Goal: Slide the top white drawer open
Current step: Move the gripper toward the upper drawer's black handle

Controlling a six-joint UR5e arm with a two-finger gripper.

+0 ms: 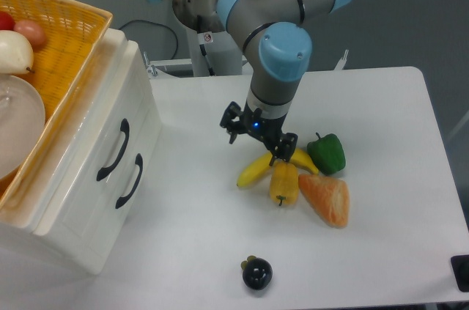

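The glossy white top drawer (99, 150), with its panelled front and curved black handle (116, 150), sits shut in the white cabinet at the table's left edge, the matching lower drawer front (121, 193) just below it. A woven yellow basket (69, 39) rests on the cabinet top, so the drawer probably has to come out level. The black two-finger gripper (258, 138) hangs over the white table (381, 105), well apart from the handle, just above the curved yellow banana (253, 171). Its fingers stand spread wide and hold nothing (ready to straddle the handle, I judge). Beside the banana lie a yellow pepper (284, 184), a green bell pepper (326, 154) and an orange wedge (326, 200).
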